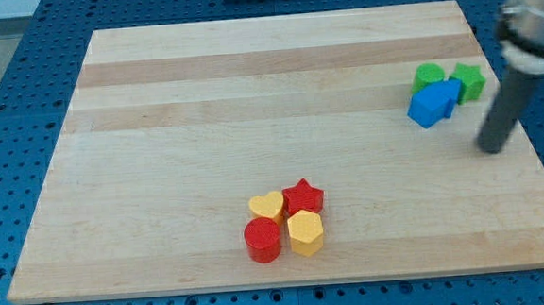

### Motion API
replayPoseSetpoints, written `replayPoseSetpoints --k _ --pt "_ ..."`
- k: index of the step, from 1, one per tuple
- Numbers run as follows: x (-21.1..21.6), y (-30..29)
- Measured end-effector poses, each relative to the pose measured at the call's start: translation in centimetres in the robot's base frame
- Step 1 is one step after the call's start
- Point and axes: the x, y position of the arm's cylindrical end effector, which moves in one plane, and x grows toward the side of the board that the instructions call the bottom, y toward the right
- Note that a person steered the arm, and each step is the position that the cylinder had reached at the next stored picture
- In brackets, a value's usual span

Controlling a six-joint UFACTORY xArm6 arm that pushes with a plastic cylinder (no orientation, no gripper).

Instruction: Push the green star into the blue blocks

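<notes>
Sitting lower right of green star (470, 80), my tip (492, 147) touches nothing; star already pressed against blue blocks (435, 103).

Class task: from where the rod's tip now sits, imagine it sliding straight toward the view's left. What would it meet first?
Probably nothing: my tip sits below and right of the blue blocks and green star, so a level leftward line looks free, though depth is uncertain.

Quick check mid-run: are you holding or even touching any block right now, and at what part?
Nothing is held. My tip is apart from every block, toward the view's bottom right of the green star and the blue blocks.
</notes>
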Motion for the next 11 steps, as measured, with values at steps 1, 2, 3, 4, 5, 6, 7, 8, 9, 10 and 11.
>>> replayPoseSetpoints --k 1,2,3,4,5,6,7,8,9,10,11 --pt "-5.1 5.3" --pt "-8.4 6.2" --pt "-10.5 4.8" --pt "-11.3 3.1" --pt "-11.3 -0.7" --pt "-11.0 -3.0" --pt "-9.6 -4.4" --pt "-7.5 -6.4" --pt "-5.4 -7.6" --pt "-4.2 -9.8" --pt "-3.5 -12.7"
